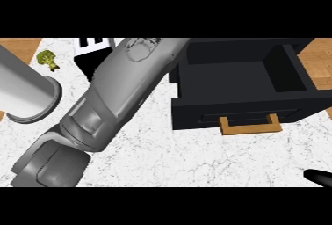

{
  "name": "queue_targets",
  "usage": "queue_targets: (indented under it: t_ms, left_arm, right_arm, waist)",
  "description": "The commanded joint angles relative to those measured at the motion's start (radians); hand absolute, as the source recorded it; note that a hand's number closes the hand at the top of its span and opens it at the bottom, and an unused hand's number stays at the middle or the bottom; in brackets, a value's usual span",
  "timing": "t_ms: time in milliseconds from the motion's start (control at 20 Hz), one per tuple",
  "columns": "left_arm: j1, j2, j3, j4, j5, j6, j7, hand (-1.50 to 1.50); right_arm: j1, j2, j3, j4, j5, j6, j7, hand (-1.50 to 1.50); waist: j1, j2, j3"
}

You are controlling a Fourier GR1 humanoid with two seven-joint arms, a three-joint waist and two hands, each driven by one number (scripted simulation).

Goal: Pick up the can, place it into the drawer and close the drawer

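The black drawer (pixel 241 110) stands open at the right, and the part of its inside that shows holds nothing. Its tan handle (pixel 250 126) faces the counter's front. My left forearm (pixel 117 96) runs from the lower left up to the top edge beside the drawer's left wall; its hand is out of sight there. Behind that forearm, a black object with white markings (pixel 94 48) is partly hidden, and I cannot tell whether it is the can. Of my right hand (pixel 321 178) only a black tip shows at the lower right edge.
A tall grey cylinder (pixel 23 90) with a wider base stands at the left edge. A small green broccoli floret (pixel 47 59) lies behind it. The white marble counter (pixel 194 158) stretches in front of the drawer, and wood shows at the far corners.
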Motion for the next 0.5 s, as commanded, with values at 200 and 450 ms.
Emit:
queue_targets:
  t_ms: [200, 450]
  left_arm:
    - [-0.072, 0.0, -0.083, 0.12, 0.074, 0.078, -0.067, 1.5]
    - [-0.1, 0.0, -0.085, 0.177, 0.093, 0.147, -0.088, -1.5]
  right_arm:
    - [-0.044, -0.022, 0.011, 0.036, 0.004, 0.011, -0.006, -1.5]
    - [-0.034, -0.012, 0.027, -0.002, 0.008, -0.001, 0.029, -1.5]
  waist:
    - [-0.032, 0.011, 0.002]
    - [-0.04, 0.012, 0.002]
